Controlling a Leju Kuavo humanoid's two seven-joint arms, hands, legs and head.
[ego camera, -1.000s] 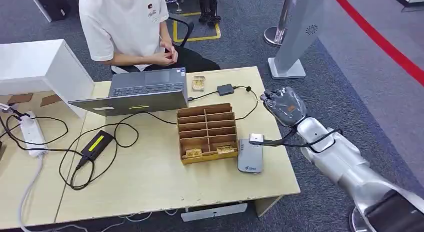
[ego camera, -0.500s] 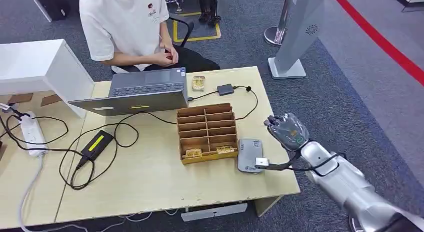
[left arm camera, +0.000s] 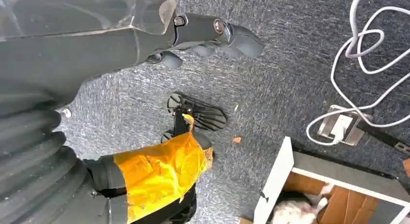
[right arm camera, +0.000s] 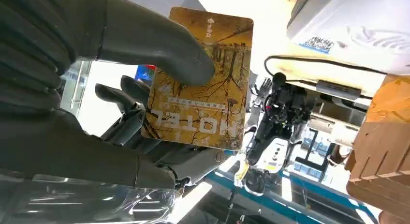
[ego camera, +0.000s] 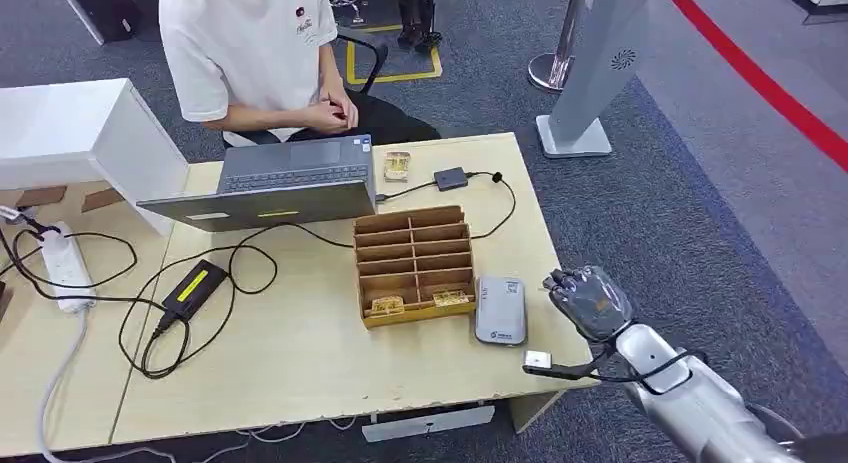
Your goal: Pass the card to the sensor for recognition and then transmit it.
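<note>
A: So, which step is this?

B: My reading is the sensing step. The right hand (ego camera: 590, 301) holds the card (right arm camera: 203, 88), and the sensor (ego camera: 500, 310) lies flat on the table (ego camera: 300, 363) just beside the box (ego camera: 414, 263). The hand hangs off the table's right edge, near the sensor but not over it.

A: Has the card been read?

B: Cannot tell. Nothing on the sensor shows either way.

A: What about the grip?

B: It is a pinch. In the right wrist view the thumb (right arm camera: 159, 45) presses on the printed face, and the dark fingers (right arm camera: 125, 96) back it from behind. The card stands clear of the palm, with most of its face exposed.

A: And the arm pose?

B: The forearm comes in from the lower right and the back of the hand faces up. From the head view the card is hidden under the hand.

A: What does the next move call for?

B: If the card is unread, carry it inward over the table edge and lay its face flat and close above the sensor top. Keep the pinch firm, because the hold covers only part of the card. Then pass it across to the person (ego camera: 250, 53) seated behind the laptop (ego camera: 270, 183).

A: And the left hand (left arm camera: 208, 30)?

B: It hangs over the carpet with nothing visible in it. I cannot tell whether its fingers are spread.
</note>
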